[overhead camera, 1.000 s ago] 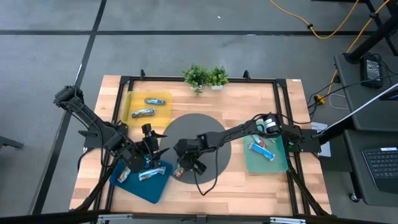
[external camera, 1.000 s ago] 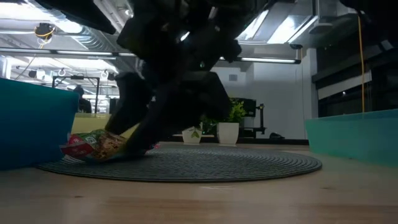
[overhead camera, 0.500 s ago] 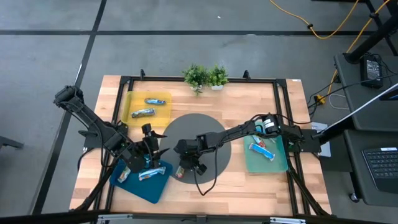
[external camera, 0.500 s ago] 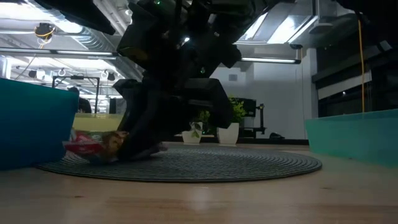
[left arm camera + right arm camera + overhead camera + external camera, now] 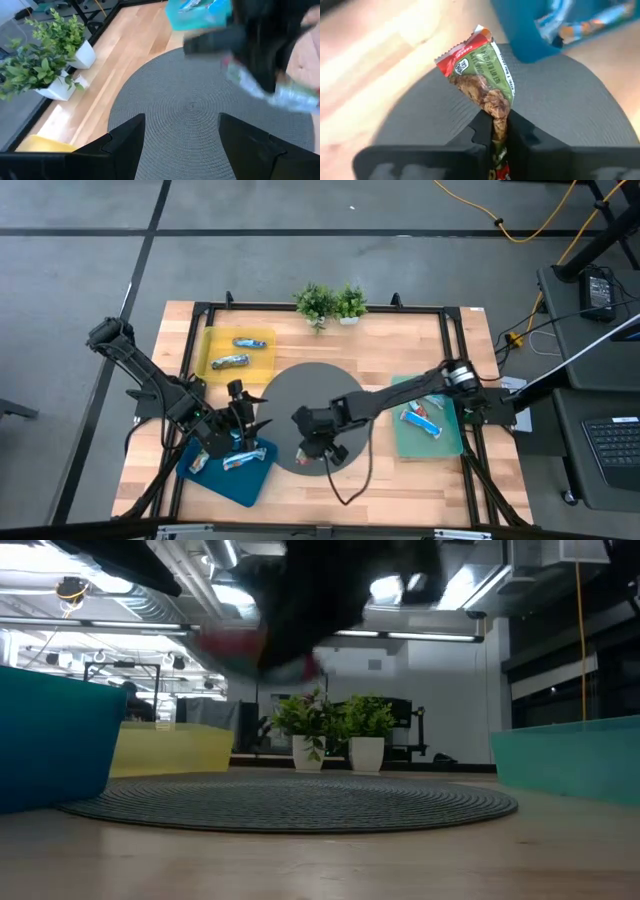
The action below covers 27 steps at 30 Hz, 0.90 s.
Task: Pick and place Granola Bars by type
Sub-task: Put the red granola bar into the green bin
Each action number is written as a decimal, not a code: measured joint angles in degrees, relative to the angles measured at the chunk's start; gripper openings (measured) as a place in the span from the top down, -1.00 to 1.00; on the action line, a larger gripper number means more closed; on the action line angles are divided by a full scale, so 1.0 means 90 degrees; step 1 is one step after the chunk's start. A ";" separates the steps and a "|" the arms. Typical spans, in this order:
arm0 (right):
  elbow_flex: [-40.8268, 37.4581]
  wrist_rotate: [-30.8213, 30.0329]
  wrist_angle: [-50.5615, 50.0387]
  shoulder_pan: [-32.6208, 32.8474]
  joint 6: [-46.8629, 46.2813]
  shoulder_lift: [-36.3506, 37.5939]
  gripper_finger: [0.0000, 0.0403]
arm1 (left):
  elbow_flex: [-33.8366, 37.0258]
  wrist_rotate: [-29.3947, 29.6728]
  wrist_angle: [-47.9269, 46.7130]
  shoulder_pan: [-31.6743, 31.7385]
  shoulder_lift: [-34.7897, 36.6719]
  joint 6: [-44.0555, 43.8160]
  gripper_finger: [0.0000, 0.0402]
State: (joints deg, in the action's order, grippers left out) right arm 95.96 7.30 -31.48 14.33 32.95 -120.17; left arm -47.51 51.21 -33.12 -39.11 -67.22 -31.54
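Note:
My right gripper is over the near part of the round grey mat, shut on a multicoloured red and green granola bar. In the low view the bar shows as a red blur high above the mat. My left gripper is open and empty over the far edge of the blue tray, its fingers wide apart. Three bars lie in the blue tray, two blue bars in the yellow tray, and a blue bar and at least one more in the green tray. My right gripper pinches the middle of the multicoloured bar between its two fingers. The bar sticks out on both sides of the fingers, its far torn-looking end free. The bar is lifted clear of the mat.
Two small potted plants stand at the table's far edge. The blue tray is at the near left, the yellow tray at the far left and the green tray at the right. A black frame runs around the table.
My right gripper has gone up from the mat's near left part and a little toward the table's right edge. The multicoloured bar, which lay on the mat under it, is now lifted clear.

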 joint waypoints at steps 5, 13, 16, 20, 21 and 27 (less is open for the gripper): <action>0.0000 -0.0452 -0.0808 0.0129 -0.1123 0.0748 0.84 | 0.0000 -0.0032 -0.0013 -0.0085 0.0000 -0.0095 -0.20; 0.0002 -0.1202 -0.1880 0.0161 -0.3071 0.1893 0.84 | 0.0000 -0.0008 -0.0007 -0.0195 0.0000 -0.0099 -0.20; 0.0002 -0.1774 -0.2421 0.0226 -0.3659 0.2285 0.82 | 0.0002 0.0004 -0.0010 -0.0195 0.0000 -0.0094 -0.20; 0.0002 -0.2382 -0.3337 0.0320 -0.4653 0.2758 0.85 | 0.0001 0.0021 -0.0015 -0.0193 0.0000 -0.0026 -0.20; 0.0004 -0.2517 -0.3592 0.0349 -0.4937 0.2862 0.86 | 0.0002 0.0017 -0.0018 -0.0193 -0.0001 -0.0026 -0.20; 0.0005 -0.3172 -0.5211 0.0594 -0.6762 0.3477 0.84 | 0.0002 0.0019 -0.0029 -0.0193 -0.0002 -0.0024 -0.20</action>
State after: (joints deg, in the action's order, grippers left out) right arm 96.01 -21.24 -78.38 19.67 -27.91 -88.87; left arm -47.48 51.37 -33.39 -40.84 -67.24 -31.75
